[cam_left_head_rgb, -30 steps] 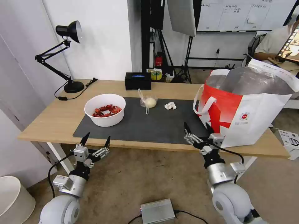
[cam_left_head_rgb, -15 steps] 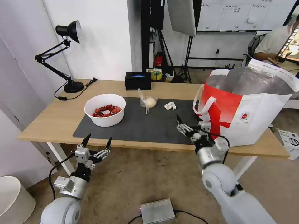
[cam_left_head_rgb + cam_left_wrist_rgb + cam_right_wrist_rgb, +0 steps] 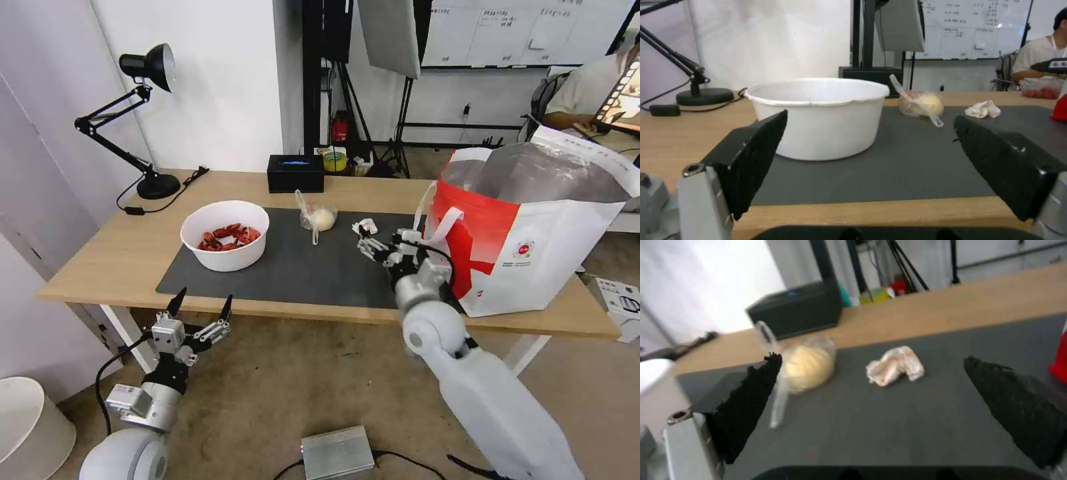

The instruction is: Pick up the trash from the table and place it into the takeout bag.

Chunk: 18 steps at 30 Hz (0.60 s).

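Bare brown floor lies nearest, with one flat silver metal box and its cable at my base. My left gripper hovers just in front of the front edge of the table, its two black tapered fingers spread wide and empty. My right gripper reaches over the dark grey mat, jaws also wide with nothing between them, just short of the crumpled white tissue.

On the long light-wood tabletop the smooth rectangular mat carries three pieces of trash. One round white bowl stands at its left end, holding a heap of red shells. Toward the back edge lies one clear bag with a cream bun inside, its knotted plastic neck trailing forward. Beside it, well apart from the bowl, sits the single wad of tissue, wrinkled and faintly stained.

At the table's right end the takeout bag stands upright and open, white and red fabric with silver foil lining, white loop handles and one small round logo; I cannot tell what is inside. From the left wrist view a clear tray of small red fruits shows past the bag's red side.

Farther back, one black tissue box sits near the rear edge, and one black jointed desk lamp stands at the back left corner
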{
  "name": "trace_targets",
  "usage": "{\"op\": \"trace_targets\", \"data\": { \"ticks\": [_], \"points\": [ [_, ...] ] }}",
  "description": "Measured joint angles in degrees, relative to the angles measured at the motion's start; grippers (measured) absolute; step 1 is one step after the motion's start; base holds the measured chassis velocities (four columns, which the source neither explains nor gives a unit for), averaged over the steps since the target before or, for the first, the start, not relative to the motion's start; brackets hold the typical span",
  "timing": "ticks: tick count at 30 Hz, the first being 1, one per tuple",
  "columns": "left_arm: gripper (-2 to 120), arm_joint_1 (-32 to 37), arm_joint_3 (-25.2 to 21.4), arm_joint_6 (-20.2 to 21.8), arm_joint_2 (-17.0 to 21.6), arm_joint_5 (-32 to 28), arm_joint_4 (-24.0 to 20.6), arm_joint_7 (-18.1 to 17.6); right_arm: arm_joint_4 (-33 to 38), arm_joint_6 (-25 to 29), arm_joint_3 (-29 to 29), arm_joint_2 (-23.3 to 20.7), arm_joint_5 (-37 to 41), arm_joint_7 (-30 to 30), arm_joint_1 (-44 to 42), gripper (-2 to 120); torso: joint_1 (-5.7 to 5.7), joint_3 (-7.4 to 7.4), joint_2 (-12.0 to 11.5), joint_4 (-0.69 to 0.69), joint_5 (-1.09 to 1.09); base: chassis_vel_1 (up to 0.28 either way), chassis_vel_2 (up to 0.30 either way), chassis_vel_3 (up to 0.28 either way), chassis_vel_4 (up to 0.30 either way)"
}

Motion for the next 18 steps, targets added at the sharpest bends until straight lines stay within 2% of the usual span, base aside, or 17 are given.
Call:
{"op": "trace_targets", "data": {
  "ticks": [12, 18],
  "points": [
    [100, -0.7, 0.5, 0.0, 0.2, -0.1, 0.6, 0.0, -7.0, -2.9, -2.7, 1.8, 12.5, 8.2, 11.4, 100, 0.0, 0.0, 0.0, 0.0, -0.01, 0.0, 0.0, 0.0, 0.0],
    [100, -1.0, 0.8, 0.0, 0.0, -0.1, 0.8, 0.1, -12.1, -6.0, -3.9, 4.6, 19.6, 16.9, 17.6, 100, 0.0, 0.0, 0.0, 0.0, -0.01, 0.0, 0.0, 0.0, 0.0]
  ]
}}
